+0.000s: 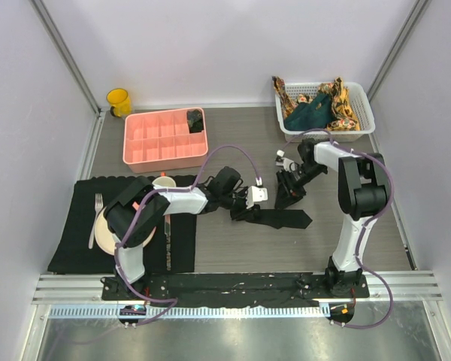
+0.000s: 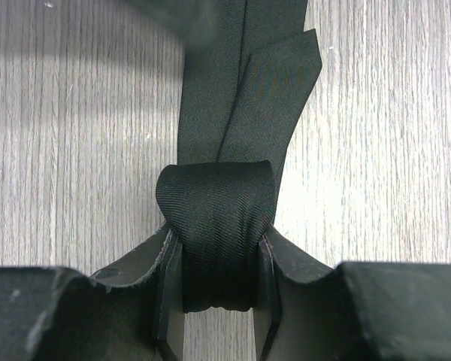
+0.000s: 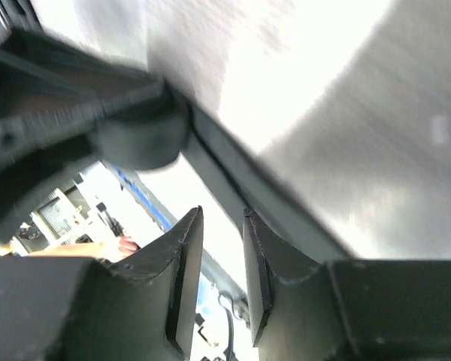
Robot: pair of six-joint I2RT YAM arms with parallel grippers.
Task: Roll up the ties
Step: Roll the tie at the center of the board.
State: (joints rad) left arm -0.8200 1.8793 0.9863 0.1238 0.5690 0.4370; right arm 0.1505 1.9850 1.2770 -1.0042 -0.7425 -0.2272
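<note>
A plain black tie (image 1: pixel 282 219) lies on the wooden table, its near end wound into a roll (image 2: pixel 216 203). My left gripper (image 2: pixel 216 239) is shut on that roll, one finger on each side. In the top view the left gripper (image 1: pixel 239 208) sits at the tie's left end. The unrolled length (image 2: pixel 244 90) runs away from the roll, flat on the table. My right gripper (image 1: pixel 289 195) hovers just above the tie's far part. It is open and empty in the right wrist view (image 3: pixel 222 219). A dark teal tie (image 1: pixel 310 114) and orange-yellow patterned ties (image 1: pixel 344 101) lie in the white basket (image 1: pixel 363 126).
A pink compartment tray (image 1: pixel 146 143) at the back holds a dark roll (image 1: pixel 195 120) in one far-right cell. A yellow mug (image 1: pixel 119 101) stands behind it. A black mat (image 1: pixel 71 241) at left carries a plate (image 1: pixel 103 232), fork, knife and cup (image 1: pixel 164 183).
</note>
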